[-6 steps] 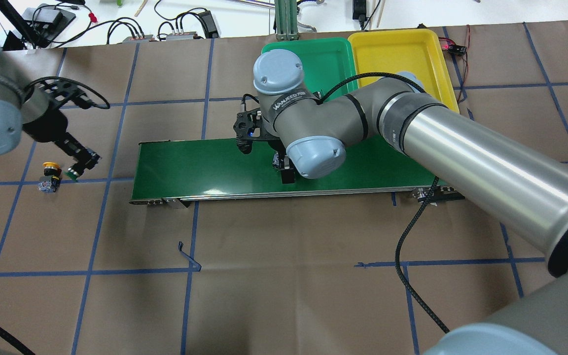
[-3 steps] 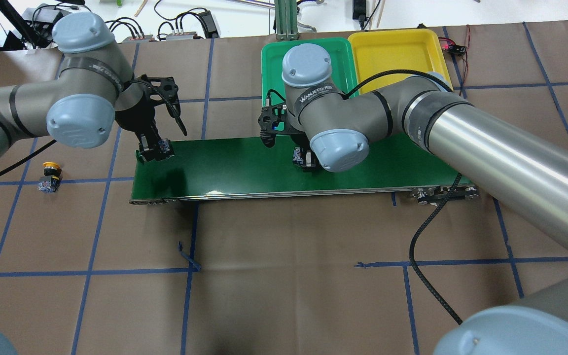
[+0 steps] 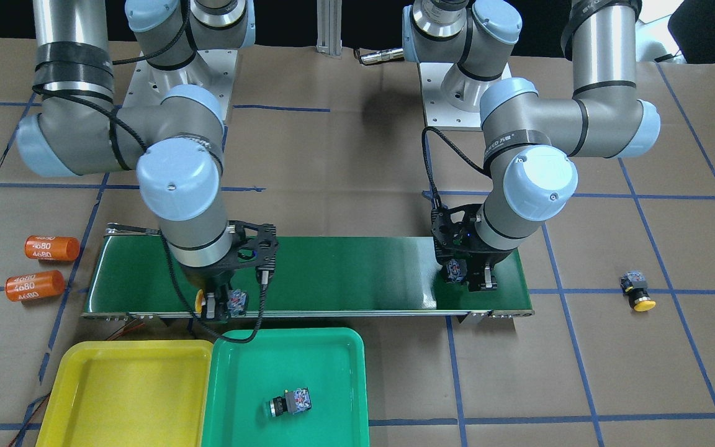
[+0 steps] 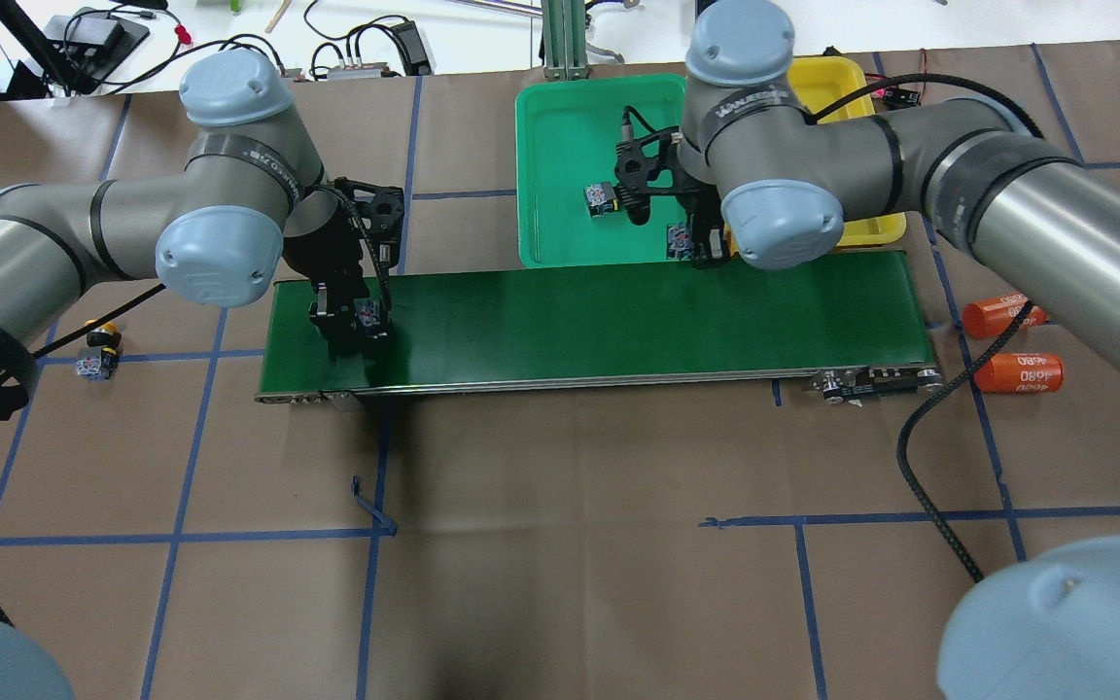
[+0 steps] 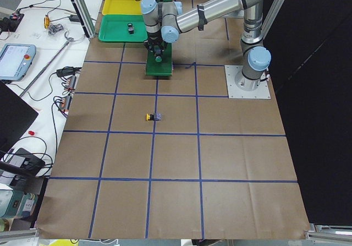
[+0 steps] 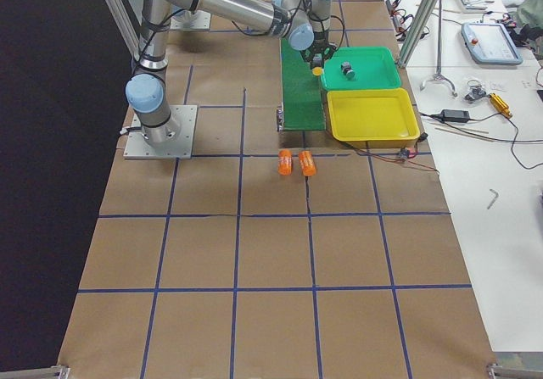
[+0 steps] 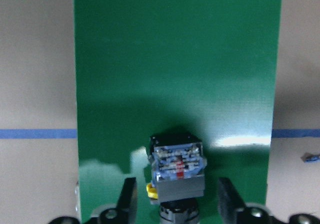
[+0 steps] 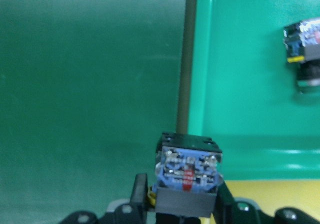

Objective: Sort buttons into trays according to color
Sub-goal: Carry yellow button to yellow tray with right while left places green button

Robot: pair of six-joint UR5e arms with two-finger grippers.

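A yellow-capped push-button switch (image 4: 98, 350) lies far left on the brown paper surface (image 4: 560, 544), well apart from the long dark-green conveyor belt (image 4: 618, 321). Over the belt's left end, the left gripper (image 4: 348, 329) has its jaws wide. A black-bodied button with a blue-and-red block (image 7: 177, 171) sits between them, touching neither, its cap hidden. A third button (image 3: 288, 403) lies in the shallow green plastic tray (image 4: 560, 126). The right gripper (image 3: 221, 305) has its jaws clamped on a yellow-capped, black-bodied switch (image 8: 187, 176). It is at the belt's edge, where the green tray meets the bright yellow plastic tray (image 3: 128, 397). Orange cylinders marked 4680 (image 4: 1019, 372) lie far right.
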